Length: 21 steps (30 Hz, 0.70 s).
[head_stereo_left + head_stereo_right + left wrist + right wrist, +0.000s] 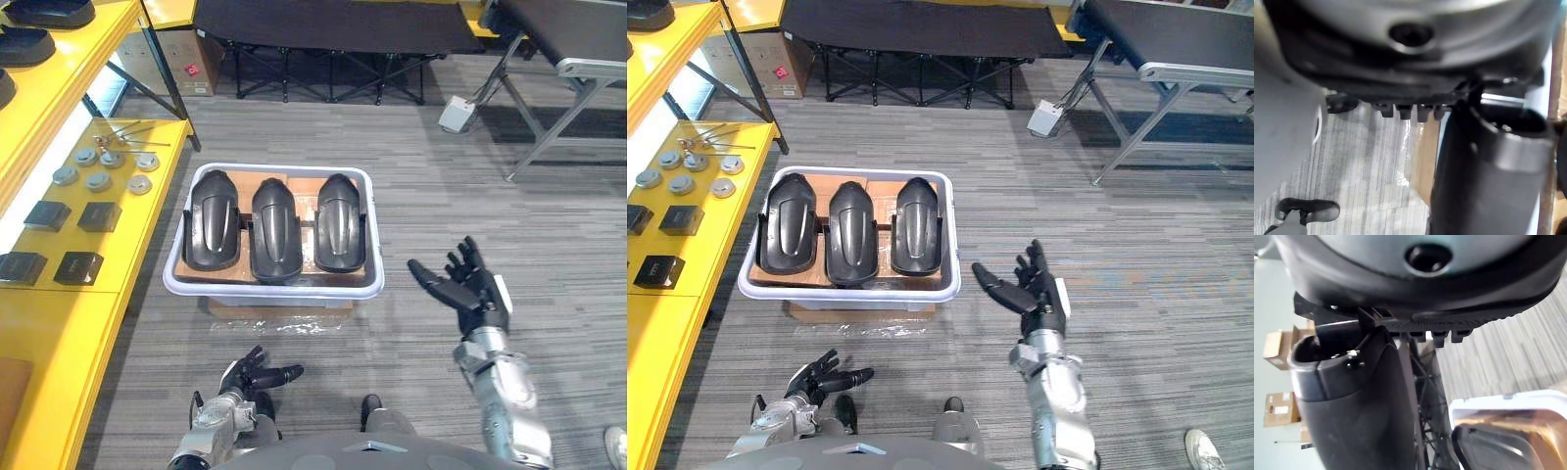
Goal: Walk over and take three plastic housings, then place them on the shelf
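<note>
Head views: three black moulded plastic housings (pixel 276 230) lie side by side, lengthwise, in a white plastic tub (pixel 225 287) that sits on a flat brown cardboard box (pixel 279 308) on the grey striped carpet (pixel 470 166). We note the right hand (pixel 472 286) raised just right of the tub, fingers spread and straight, holding nothing. The left hand (pixel 251 376) hangs low, short of the tub's near rim, fingers spread open, empty.

The right wrist view adds a close look at the tub's corner (pixel 1508 400) and one housing's end (pixel 1493 450).

The yellow shelf (pixel 59 323) has its edge near the tub's left side. Carpet lies open to the right and on the near side.
</note>
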### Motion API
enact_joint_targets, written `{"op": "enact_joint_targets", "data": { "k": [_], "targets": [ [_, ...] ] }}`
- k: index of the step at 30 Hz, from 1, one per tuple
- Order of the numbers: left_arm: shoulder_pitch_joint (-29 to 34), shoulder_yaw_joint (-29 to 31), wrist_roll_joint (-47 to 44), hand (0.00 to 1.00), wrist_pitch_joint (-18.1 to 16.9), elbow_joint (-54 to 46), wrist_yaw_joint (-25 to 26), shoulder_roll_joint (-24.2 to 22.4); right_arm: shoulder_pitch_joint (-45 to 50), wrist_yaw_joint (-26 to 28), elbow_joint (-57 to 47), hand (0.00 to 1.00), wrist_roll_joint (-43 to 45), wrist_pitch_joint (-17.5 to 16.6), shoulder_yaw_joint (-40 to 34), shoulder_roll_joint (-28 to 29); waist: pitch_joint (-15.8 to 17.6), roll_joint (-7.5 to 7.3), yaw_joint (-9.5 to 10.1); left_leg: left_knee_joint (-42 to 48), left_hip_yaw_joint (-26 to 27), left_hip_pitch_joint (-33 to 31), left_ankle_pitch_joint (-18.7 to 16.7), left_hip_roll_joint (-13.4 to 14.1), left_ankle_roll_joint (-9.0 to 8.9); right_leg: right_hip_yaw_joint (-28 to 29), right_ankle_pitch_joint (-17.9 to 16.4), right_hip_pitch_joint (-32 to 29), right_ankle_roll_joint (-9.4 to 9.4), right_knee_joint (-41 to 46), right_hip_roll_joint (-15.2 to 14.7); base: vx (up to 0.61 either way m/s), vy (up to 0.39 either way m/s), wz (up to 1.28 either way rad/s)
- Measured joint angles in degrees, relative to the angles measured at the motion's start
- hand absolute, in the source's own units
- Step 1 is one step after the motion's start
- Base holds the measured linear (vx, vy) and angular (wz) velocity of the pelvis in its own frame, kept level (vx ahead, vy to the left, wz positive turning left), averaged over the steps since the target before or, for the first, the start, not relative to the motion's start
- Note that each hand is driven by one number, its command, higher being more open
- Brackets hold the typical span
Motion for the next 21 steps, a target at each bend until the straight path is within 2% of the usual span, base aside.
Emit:
{"op": "enact_joint_targets", "data": {
  "k": [2, 6, 9, 14, 16, 18, 21],
  "targets": [
    [0.2, 1.19, 0.2, 1.0, -0.06, 1.28, 0.03, 0.46, -3.62, -1.02, 1.51, 1.0, 0.14, 3.3, -0.3, -2.51, 0.07, -0.18, 0.12, -2.19, -0.03, 0.69, 1.32, -0.12, 0.01, -0.11, -0.01, -0.22, -0.01, -0.19, 0.23, -0.1, -0.001, -0.01],
    [1.25, 3.46, 2.12, 1.0, 0.06, 2.35, 0.28, 0.88, -13.0, -3.68, 11.27, 1.0, 0.16, 6.06, -0.22, -5.79, 0.54, -0.22, 0.62, -2.57, -1.37, -0.83, 2.35, -0.16, 0.01, -1.22, 0.14, -0.74, 0.21, -0.82, 0.31, -0.11, -0.004, 0.17],
    [0.95, 6.46, 1.96, 1.0, -0.17, 1.68, 0.39, 0.83, -22.33, -6.67, 19.45, 1.0, 0.5, 7.62, -0.28, -9.34, 3.25, 0.4, 2.26, -2.56, -3.11, -2.96, 3.61, -0.51, 0.1, -3.19, 0.83, -1.38, 0.19, -1.01, 0.28, -0.1, 0.016, 0.34],
    [0.61, 9.11, 2.11, 1.0, -0.08, 2.01, -0.01, 1.34, -34.46, -7.66, 30.07, 1.0, 2.61, 8.64, -0.21, -13.72, 7.07, 1.71, 3.87, -2.35, -5.38, -6.14, 5.04, -1.01, 0.78, -5.13, 1.58, -3.03, -0.01, -1.0, -0.15, -0.05, 0.029, 0.23],
    [0.56, 9.37, 1.67, 1.0, -0.08, 3.06, -0.06, 1.13, -39.25, -7.53, 34.93, 1.0, 2.63, 8.66, 0.24, -16.85, 9.3, 2.38, 4.91, -2.32, -6.01, -7.63, 5.98, -1.1, 1.65, -5.25, 2.67, -4.39, -0.16, -0.89, -0.49, 0.01, 0.025, 0.15],
    [0.0, 9.31, 1.48, 1.0, -0.4, 2.73, -0.82, 0.94, -42.63, -7.45, 38.16, 1.0, 2.6, 8.77, 0.53, -19.1, 10.92, 2.98, 5.25, -2.28, -6.83, -8.82, 6.43, -1.33, 1.94, -5.58, 3.55, -4.96, -0.24, -0.87, -0.59, 0.03, 0.037, 0.22],
    [-0.33, 9.16, 1.2, 1.0, -1.2, 1.84, -1.34, 1.11, -48.26, -7.35, 41.77, 1.0, 2.58, 8.86, 1.87, -20.62, 12.9, 3.1, 5.43, -2.25, -7.33, -9.74, 6.61, -1.58, 2.19, -5.76, 4.14, -5.76, -0.13, -0.82, -0.81, 0.02, 0.046, 0.11]
  ]
}}
